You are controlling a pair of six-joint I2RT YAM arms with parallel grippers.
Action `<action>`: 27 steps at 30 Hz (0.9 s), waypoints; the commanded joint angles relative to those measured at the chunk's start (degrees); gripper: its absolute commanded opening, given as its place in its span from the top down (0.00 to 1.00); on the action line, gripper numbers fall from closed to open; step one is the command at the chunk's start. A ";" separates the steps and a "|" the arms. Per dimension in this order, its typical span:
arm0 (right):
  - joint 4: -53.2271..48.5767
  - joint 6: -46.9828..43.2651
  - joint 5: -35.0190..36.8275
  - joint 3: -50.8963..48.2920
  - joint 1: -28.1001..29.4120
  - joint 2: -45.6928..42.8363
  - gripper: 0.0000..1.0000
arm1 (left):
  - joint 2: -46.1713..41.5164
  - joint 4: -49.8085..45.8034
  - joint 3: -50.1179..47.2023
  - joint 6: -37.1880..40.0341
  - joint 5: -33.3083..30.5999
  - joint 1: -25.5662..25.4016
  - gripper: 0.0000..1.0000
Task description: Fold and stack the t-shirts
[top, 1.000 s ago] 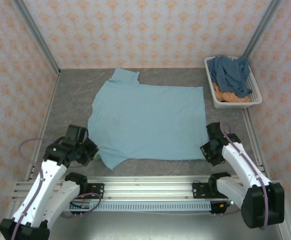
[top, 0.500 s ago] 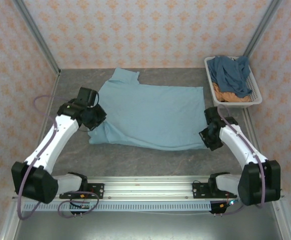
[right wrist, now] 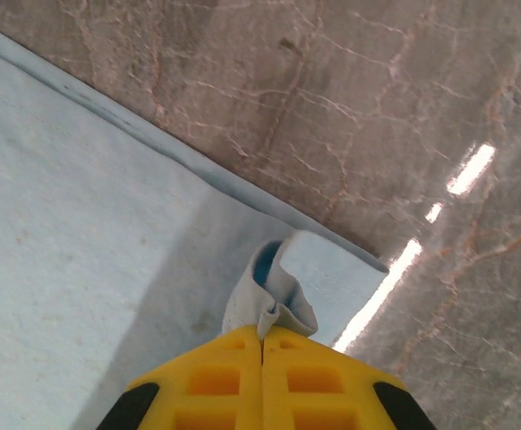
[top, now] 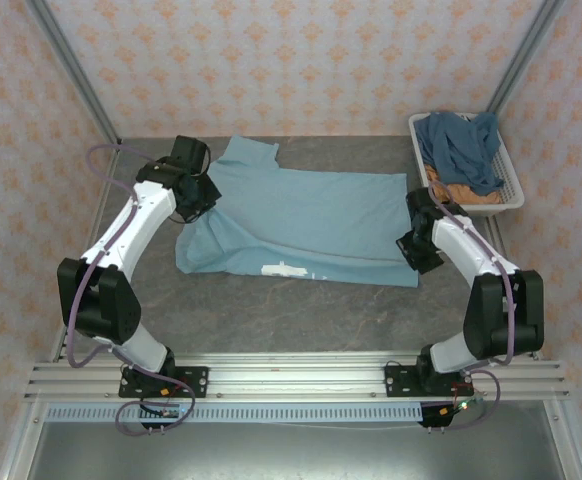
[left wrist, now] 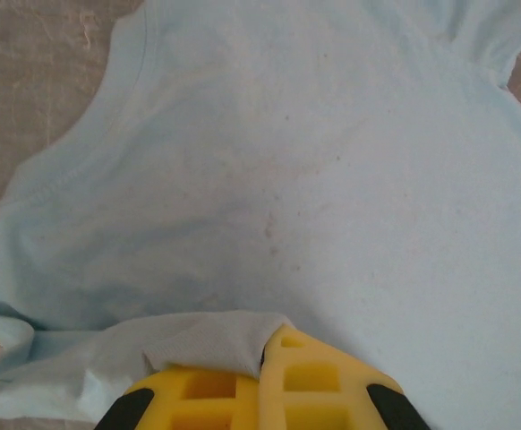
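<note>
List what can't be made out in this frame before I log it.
- Top view: lettering on the light blue t-shirt is too small to read and mostly folded under.
- Top view: orange t-shirt in the white basket is largely covered by the slate-blue t-shirt.
- Wrist views: left gripper and right gripper are cut off by the bottom edge; pinched cloth hides their tips.

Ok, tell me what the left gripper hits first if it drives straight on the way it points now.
Most likely the light blue t-shirt itself: the left gripper, shut on a pinched edge of it, points at the shirt's spread body. How much gap lies between is unclear.
</note>
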 commanded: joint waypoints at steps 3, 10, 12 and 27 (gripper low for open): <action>1.75 -1.73 1.90 3.11 -0.58 3.87 1.00 | 3.09 -1.72 4.76 5.12 -3.40 0.93 1.00; 2.27 -2.53 2.50 6.37 -0.67 8.24 1.00 | 8.08 -1.97 9.24 9.07 -3.62 1.15 1.00; 2.41 -2.62 2.46 7.22 -0.67 9.54 1.00 | 10.01 -2.08 10.80 10.41 -3.80 1.21 1.00; -1.23 -8.29 3.18 13.22 -1.54 12.77 0.56 | 17.44 -5.59 19.28 18.81 -8.63 4.43 0.50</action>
